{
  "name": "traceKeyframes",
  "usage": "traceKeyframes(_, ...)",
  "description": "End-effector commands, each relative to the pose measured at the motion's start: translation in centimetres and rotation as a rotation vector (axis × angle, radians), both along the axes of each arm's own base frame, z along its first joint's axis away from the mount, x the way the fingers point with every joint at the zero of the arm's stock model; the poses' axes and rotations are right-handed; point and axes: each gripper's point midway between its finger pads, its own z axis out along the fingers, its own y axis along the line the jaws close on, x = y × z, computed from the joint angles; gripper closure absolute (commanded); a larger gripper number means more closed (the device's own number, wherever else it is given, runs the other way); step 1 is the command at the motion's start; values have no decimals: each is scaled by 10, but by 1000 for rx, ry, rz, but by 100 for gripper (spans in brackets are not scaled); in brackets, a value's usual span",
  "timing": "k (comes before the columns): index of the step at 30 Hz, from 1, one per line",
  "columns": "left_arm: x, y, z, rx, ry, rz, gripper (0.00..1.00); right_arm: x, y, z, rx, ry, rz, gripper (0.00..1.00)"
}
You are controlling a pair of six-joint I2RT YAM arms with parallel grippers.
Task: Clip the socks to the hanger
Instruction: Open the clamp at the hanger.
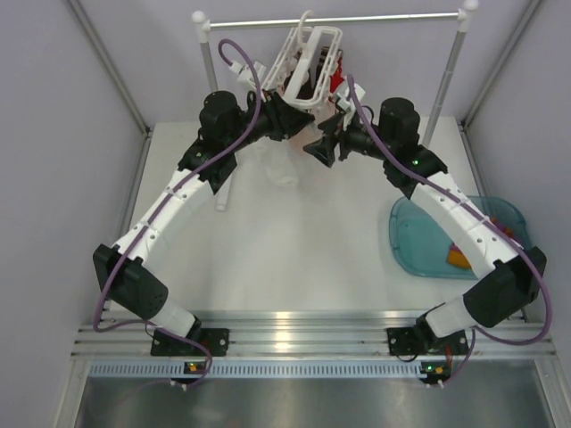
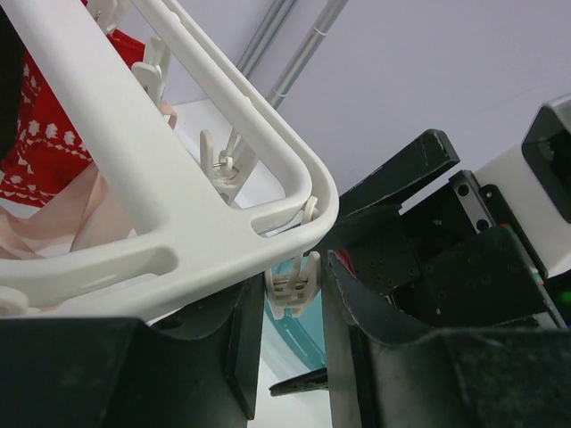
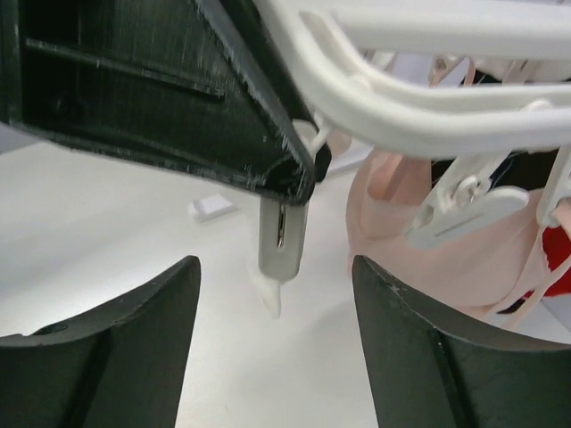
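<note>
The white slatted hanger (image 1: pixel 310 55) hangs from the rail at the back. A red patterned sock (image 2: pixel 40 147) and a pale pink sock (image 3: pixel 406 259) dangle from it. My left gripper (image 2: pixel 292 281) sits under the frame's corner, its fingers pressed on both sides of a small white clip (image 2: pixel 293 292). In the right wrist view, that clip (image 3: pixel 283 234) is empty. My right gripper (image 3: pixel 275 267) stands open around the clip, not touching it. From above, both grippers meet under the hanger, left (image 1: pixel 287 119) and right (image 1: pixel 319 150).
A teal tray (image 1: pixel 419 254) lies on the table at the right with an orange sock (image 1: pixel 458 259) in it. The silver rail (image 1: pixel 375 18) on white posts spans the back. A small white piece (image 3: pixel 211 207) lies loose on the table. Grey walls close in both sides.
</note>
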Motion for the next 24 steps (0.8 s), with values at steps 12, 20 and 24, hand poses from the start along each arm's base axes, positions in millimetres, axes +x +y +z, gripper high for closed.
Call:
traceKeyframes(12,-4,1,28,-117,-10,-22,100,-24,-48,49,149,-53,60,39)
traceKeyframes(20,-4,2,27,-153,7,-18,100,-26,-18,60,143,-122,122,43)
traceKeyframes(24,-6,2,28,-168,12,-22,100,-21,-8,61,114,-165,97,44)
